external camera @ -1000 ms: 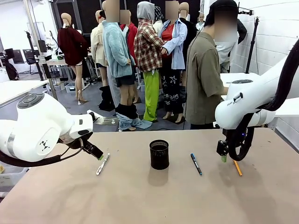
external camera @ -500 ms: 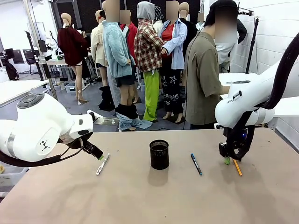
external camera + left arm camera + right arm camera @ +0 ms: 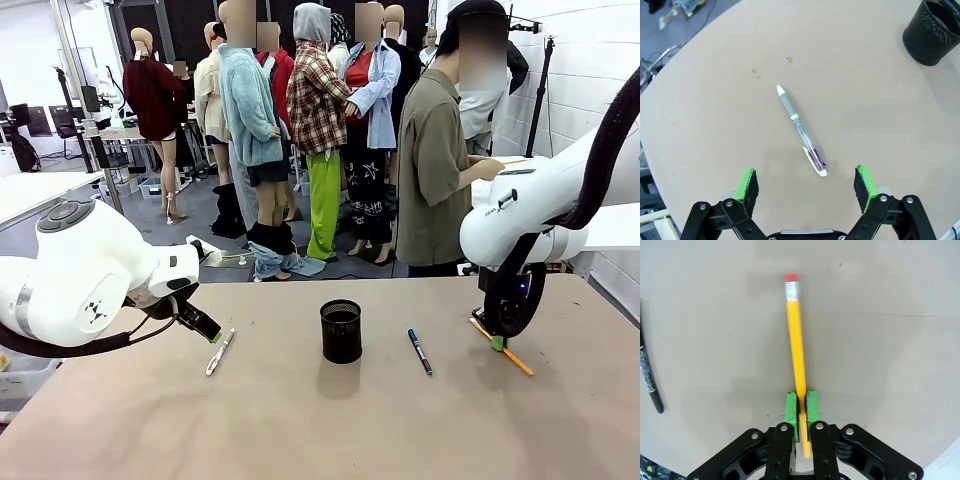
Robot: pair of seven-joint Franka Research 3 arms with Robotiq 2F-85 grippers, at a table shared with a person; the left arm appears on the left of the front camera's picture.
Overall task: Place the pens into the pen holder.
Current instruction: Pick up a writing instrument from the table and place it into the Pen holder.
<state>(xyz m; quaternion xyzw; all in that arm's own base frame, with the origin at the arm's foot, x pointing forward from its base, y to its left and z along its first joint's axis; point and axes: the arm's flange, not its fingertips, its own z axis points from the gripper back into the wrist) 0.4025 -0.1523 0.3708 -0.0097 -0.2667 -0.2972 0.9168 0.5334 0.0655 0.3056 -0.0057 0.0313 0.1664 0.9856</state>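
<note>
Pencil point(image 3: 794, 325), orange and eraser-tipped, sits clamped in the right hand point(image 3: 801, 401).

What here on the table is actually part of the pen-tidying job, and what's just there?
Part of the job:
black mesh pen holder
white-grey pen, below the open left gripper
dark pen with a blue end
orange pencil, pinched in the right gripper

Just there:
small stains on the table
person standing beyond the far edge
</note>
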